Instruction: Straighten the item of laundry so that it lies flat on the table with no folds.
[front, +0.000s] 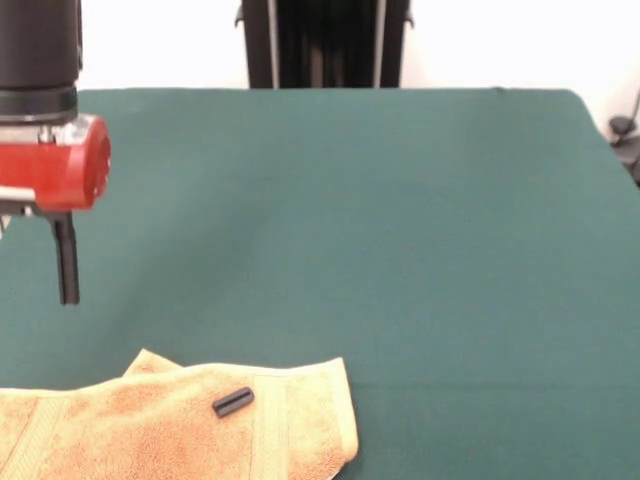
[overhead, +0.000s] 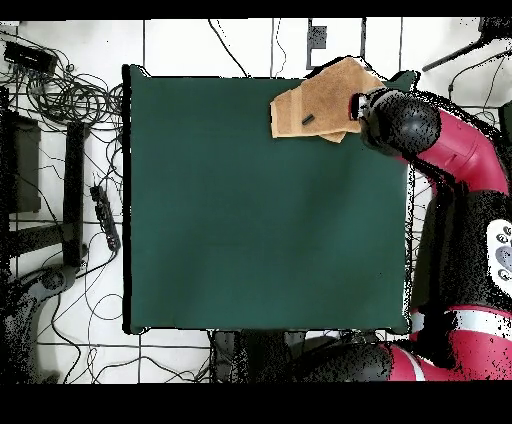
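The golden-orange towel (front: 150, 435) lies at the near left edge of the green table (front: 400, 220), partly cut off by the picture's edges. It is rumpled, with a folded corner at its far side and ribbed bands across it. A small black cylinder (front: 232, 402) rests on top of it. My gripper (front: 62, 270) hangs above the towel's left part, clear of the cloth and holding nothing. In the overhead view the towel (overhead: 325, 95) lies at the table's (overhead: 250, 220) top right corner, with the cylinder (overhead: 307, 120) on it and my gripper (overhead: 360, 105) at its right edge.
The robot's black pedestal (front: 325, 45) stands at the table's far side. The red arm (overhead: 460, 150) runs along the table's right edge in the overhead view. Cables (overhead: 60, 90) and a power strip (overhead: 105, 215) lie on the floor to the left.
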